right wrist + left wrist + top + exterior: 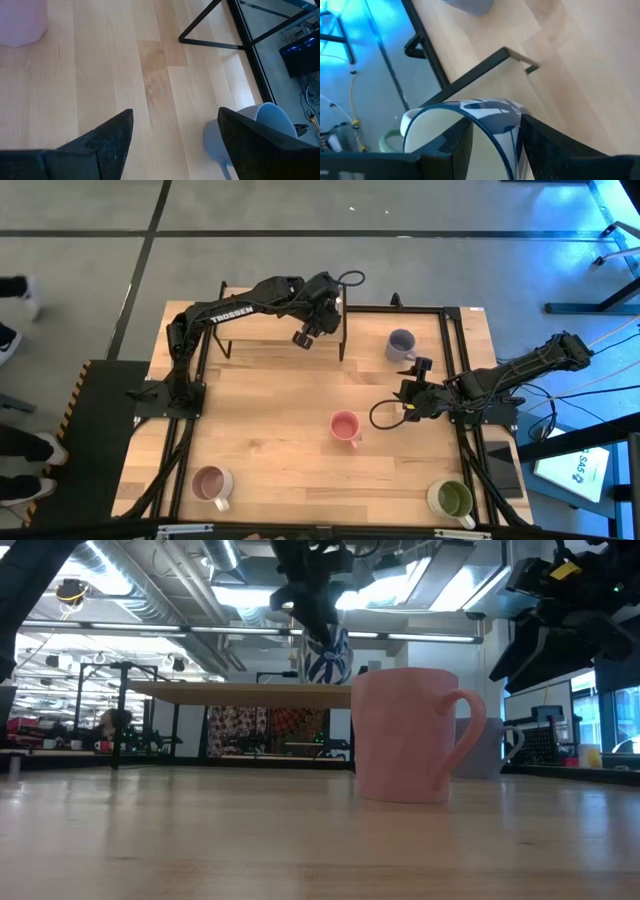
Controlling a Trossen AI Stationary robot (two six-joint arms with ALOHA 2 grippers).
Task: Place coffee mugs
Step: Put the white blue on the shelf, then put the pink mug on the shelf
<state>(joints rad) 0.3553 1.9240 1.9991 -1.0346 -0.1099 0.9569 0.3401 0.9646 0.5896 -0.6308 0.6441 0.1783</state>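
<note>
Mugs sit in several spots on the wooden table [280,410]. The left gripper [306,335] is up in the air by the far edge of the table, over the small raised shelf [260,328]. Its two dark fingers [454,142] pinch the rim of the white mug with blue pattern [492,117], one finger inside the mug and one outside. In the low view this mug [327,658] hangs above the shelf top and does not touch it.

The right gripper [407,393] is well up over the table, on the right side. Its fingers [107,137] are spread wide and hold nothing. Bare wood shows between them.

The lavender mug [401,344] stands just past the right gripper, near the far right corner. The right wrist view shows its round rim [265,117] beside one finger. The pink mug [345,426] stands upright near the middle of the table, a little to the left of the right gripper. In the low view it is the big mug [405,735] in front, with its handle pointing to the right of the picture.

The beige-pink mug [210,483] stands near the front left corner. The cream mug with the olive-green inside [451,499] stands near the front right corner. These two are well apart from both grippers.
</note>
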